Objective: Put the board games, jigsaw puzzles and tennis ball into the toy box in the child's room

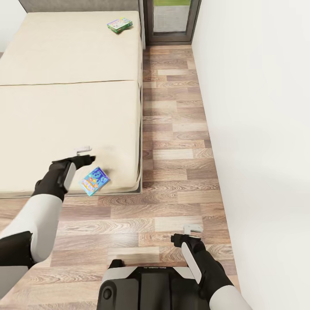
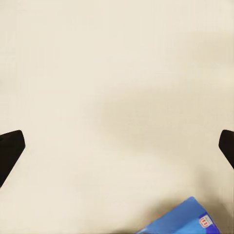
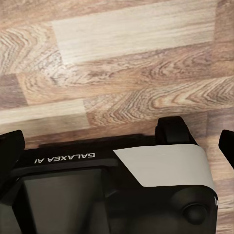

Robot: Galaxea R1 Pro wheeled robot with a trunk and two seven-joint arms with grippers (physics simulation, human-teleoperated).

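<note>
At the bottom centre of the head view sits the robot's dark base [image 1: 142,286], with the wood-plank floor [image 1: 172,129] around it. The right pincer [image 1: 192,230] hangs over the floor at the lower right, just above the base; its two dark fingers stand wide apart with nothing between them, so it is released. In the right wrist view the dark fingertips [image 3: 9,151] sit at both edges of the frame, with the base below them (the lettering on it reads GALAXEA AI).

At the middle left, the left pincer [image 1: 82,150] reaches over the near corner of the bed [image 1: 64,116]. It is released too: in the left wrist view its dark fingertips [image 2: 10,148] are wide apart over bare beige mattress. A blue board game [image 1: 94,181] lies flat on the mattress near the bed's lower right corner, just beside the left wrist and not touched by the fingers.

Further, at the top of the frame, a green board game [image 1: 119,24] rests near the bed's far right edge. A grey-framed window [image 1: 171,20] stands beyond it, and a white wall [image 1: 258,129] fills the right side.
</note>
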